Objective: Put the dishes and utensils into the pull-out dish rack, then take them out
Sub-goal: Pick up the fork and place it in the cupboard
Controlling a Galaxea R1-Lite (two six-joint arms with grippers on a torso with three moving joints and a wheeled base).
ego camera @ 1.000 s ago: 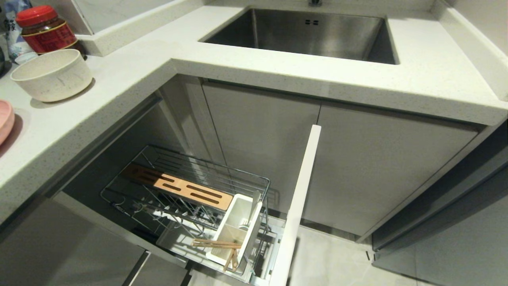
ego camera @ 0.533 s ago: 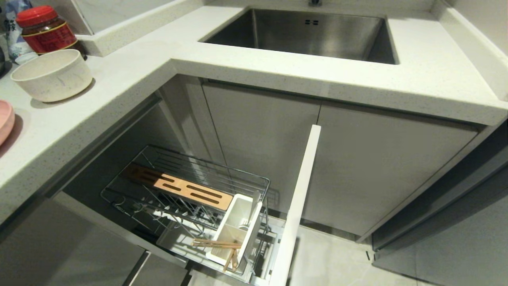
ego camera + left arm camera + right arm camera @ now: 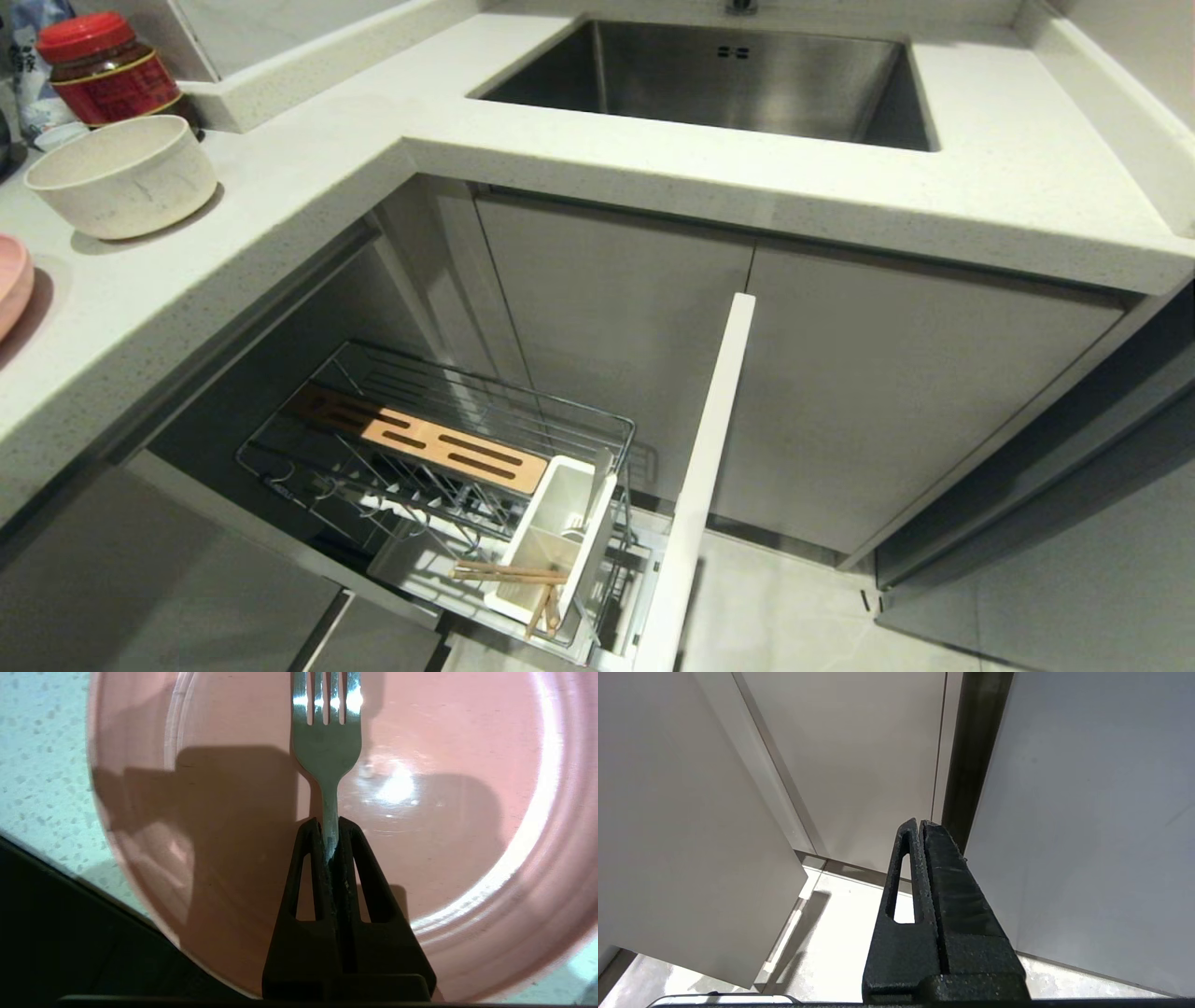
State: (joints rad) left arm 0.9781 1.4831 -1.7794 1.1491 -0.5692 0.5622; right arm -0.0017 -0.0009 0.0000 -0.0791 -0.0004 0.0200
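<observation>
In the left wrist view my left gripper (image 3: 331,822) is shut on the neck of the silver fork (image 3: 327,742), whose tines point away over the pale-pink plate (image 3: 467,826). Only the plate's rim (image 3: 11,280) shows at the head view's left edge, on the counter beside the off-white bowl (image 3: 126,173). The pull-out dish rack (image 3: 439,448) stands drawn out below the counter, with the wooden chopsticks (image 3: 513,574) lying across its white utensil cup (image 3: 560,541). My right gripper (image 3: 920,822) hangs shut and empty by the cabinet fronts. Neither arm shows in the head view.
A steel sink (image 3: 719,79) is set in the counter (image 3: 653,159) behind the rack. A red-lidded jar (image 3: 107,70) stands behind the bowl. The rack's white front panel (image 3: 700,476) stands out into the floor space beside grey cabinet doors (image 3: 868,392).
</observation>
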